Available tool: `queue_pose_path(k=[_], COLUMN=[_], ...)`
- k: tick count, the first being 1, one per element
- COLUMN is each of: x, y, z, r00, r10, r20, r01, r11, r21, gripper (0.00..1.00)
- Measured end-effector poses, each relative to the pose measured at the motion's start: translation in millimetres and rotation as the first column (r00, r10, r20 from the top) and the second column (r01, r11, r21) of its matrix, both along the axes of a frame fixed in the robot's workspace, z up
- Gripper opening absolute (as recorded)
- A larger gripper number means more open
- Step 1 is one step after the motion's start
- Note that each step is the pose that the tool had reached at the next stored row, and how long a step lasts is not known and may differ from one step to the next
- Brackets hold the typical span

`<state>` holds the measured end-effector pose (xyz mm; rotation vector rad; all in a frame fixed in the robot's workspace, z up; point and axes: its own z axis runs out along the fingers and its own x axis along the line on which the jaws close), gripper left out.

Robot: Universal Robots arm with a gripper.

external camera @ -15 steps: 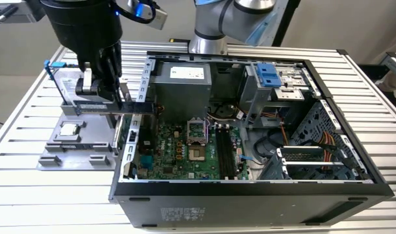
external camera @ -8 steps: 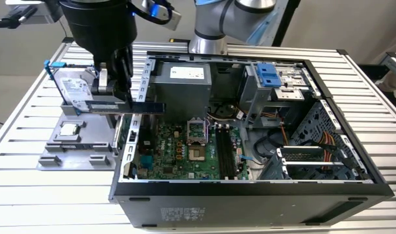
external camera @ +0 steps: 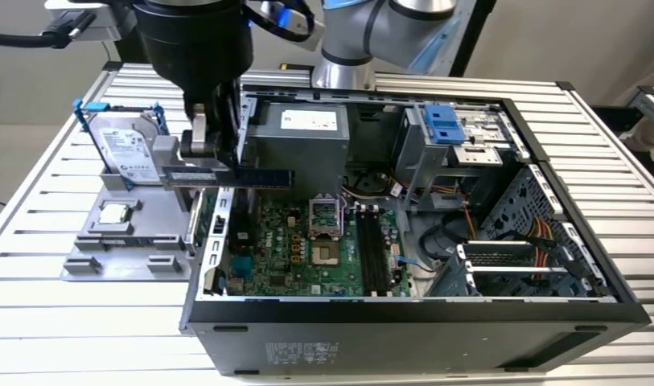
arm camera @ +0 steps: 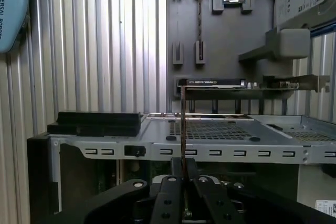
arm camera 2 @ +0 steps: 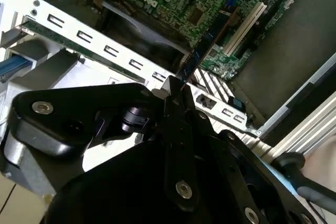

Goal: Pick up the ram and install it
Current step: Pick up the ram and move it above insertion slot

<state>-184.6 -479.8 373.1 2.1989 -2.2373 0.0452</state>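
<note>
The ram is a thin dark stick held level in my gripper, which is shut on it. It hangs above the left wall of the open computer case, between the grey parts holder and the motherboard. The motherboard's black slots lie lower and further to the exterior view's right. In both wrist views the ram shows edge-on, running out from between the shut fingers.
On the grey holder stand a silver hard drive with blue clips and a small square processor chip. A grey power supply and drive cage fill the case's back. Cables lie at the exterior view's right.
</note>
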Motion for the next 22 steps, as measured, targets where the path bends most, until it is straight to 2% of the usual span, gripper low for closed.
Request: queue_pose_path(k=[22], x=[53.9], y=[0.0], z=[0.0], r00=[1.0000], r10=[0.001], r20=[-0.0025], r01=[-0.001], r11=[1.0000], r21=[0.0000], gripper=[0.00])
